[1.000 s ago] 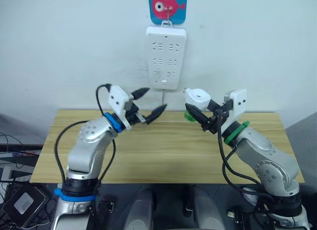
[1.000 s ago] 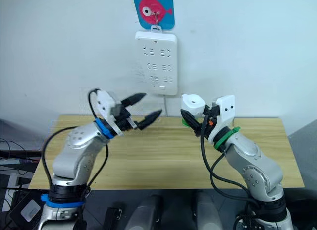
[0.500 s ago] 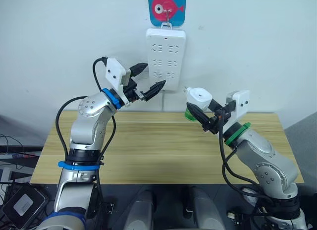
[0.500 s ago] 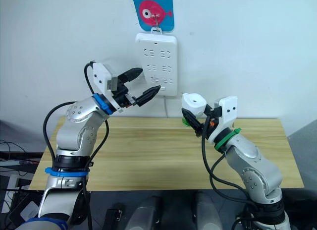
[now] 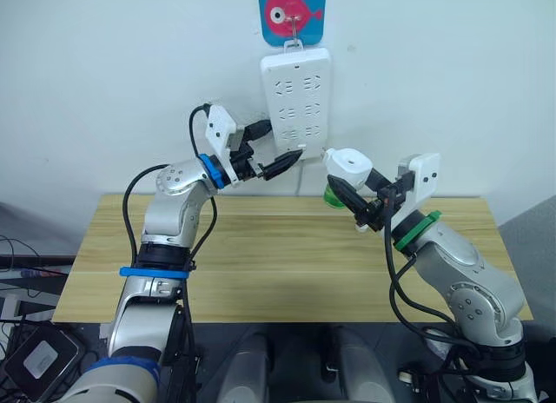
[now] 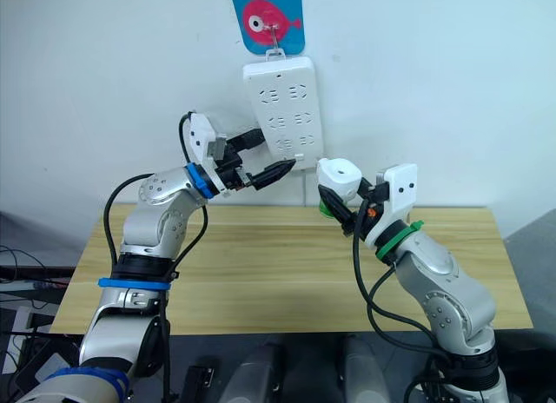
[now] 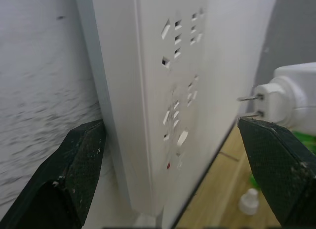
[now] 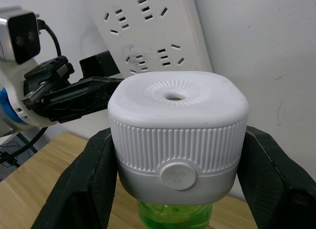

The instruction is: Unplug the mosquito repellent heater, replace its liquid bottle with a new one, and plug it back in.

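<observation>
Pale wood of the tabletop [image 5: 287,264] lies nearest, and a small white cap-like object [image 7: 248,202] is seen resting on it in the left wrist view; what it is cannot be made out. Above the tabletop's far edge, the mosquito repellent heater [image 5: 350,166] is held off the surface by the right gripper [image 5: 355,197], whose two black fingers [image 8: 91,182] are closed against the ribbed sides of the white body. A green liquid bottle [image 8: 174,212] is seen seated under the heater, so the bottle swap is judged to be done and the plugging-in to be the step in hand. The two metal prongs [image 7: 250,105] are turned toward the wall, which suits insertion.

Farther back, the left gripper [image 5: 276,156] is raised to the lower end of the white power strip [image 5: 297,99], which hangs on the wall from a hook under a blue card with a pink fish [image 5: 292,12]. Its jaws are spread wide, one finger [image 7: 74,172] at the strip's edge next to the wall and the other out in front, with nothing clamped. This bracketing is judged to be meant for steadying the loosely hung, slightly tilted strip so that it does not swing away when the prongs are pushed in. The heater is near the strip's lower corner but not yet touching it.
</observation>
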Controlling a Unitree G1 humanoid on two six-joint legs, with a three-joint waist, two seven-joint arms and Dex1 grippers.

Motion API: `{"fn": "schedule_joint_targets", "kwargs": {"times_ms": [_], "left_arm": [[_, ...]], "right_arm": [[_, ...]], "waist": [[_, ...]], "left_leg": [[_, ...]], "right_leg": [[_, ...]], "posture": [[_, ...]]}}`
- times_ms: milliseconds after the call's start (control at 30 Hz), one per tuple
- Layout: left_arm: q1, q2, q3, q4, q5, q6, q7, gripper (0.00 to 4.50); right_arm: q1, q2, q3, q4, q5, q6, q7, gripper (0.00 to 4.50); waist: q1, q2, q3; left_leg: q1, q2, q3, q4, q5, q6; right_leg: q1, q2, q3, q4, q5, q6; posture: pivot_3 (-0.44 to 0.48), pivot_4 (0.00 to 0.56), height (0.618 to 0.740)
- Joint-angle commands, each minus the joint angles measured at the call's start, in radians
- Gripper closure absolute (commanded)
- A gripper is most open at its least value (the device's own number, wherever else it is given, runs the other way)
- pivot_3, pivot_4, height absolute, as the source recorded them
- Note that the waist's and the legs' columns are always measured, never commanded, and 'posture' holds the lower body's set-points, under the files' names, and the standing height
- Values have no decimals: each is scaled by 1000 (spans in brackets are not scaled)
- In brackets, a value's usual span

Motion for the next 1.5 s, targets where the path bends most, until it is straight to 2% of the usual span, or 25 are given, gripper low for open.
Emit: {"fn": "schedule_joint_targets", "kwargs": {"times_ms": [33,300,533,733,967,1500], "left_arm": [[-32,2,16,-7,-30,8,-22,849],[-35,-9,34,-26,-90,105,-33,3190],[-36,11,39,-57,-136,210,-44,3205],[-29,18,31,-75,-138,225,-52,3205],[-25,20,27,-80,-137,224,-51,3205],[-20,24,24,-79,-127,215,-57,3205]], "right_arm": [[-23,6,-6,-53,-14,-29,6,1446],[-70,15,11,-63,-49,-27,2,1446],[-94,14,39,-33,-114,-41,18,1446],[-114,30,51,-18,-163,-43,12,1446],[-132,-8,71,-24,-218,-20,38,1446],[-93,5,15,-81,-135,39,58,1446]], "waist": [[-3,0,0],[-8,0,0],[-8,0,0],[-9,0,0],[-10,0,0],[-9,0,0]], "left_leg": [[0,0,0,0,0,0],[0,0,-2,0,0,0],[0,0,-1,1,0,0],[0,0,-1,1,0,0],[1,0,0,1,0,0],[0,0,-1,1,0,0]], "right_leg": [[0,0,0,0,0,0],[1,0,-1,0,0,0],[0,0,0,0,0,0],[0,0,0,1,0,0],[0,0,1,1,0,0],[0,0,0,1,0,0]], "posture": [[-32,237,740],[-36,237,740],[-33,236,740],[-30,235,740],[-30,237,740],[-32,244,740]]}}
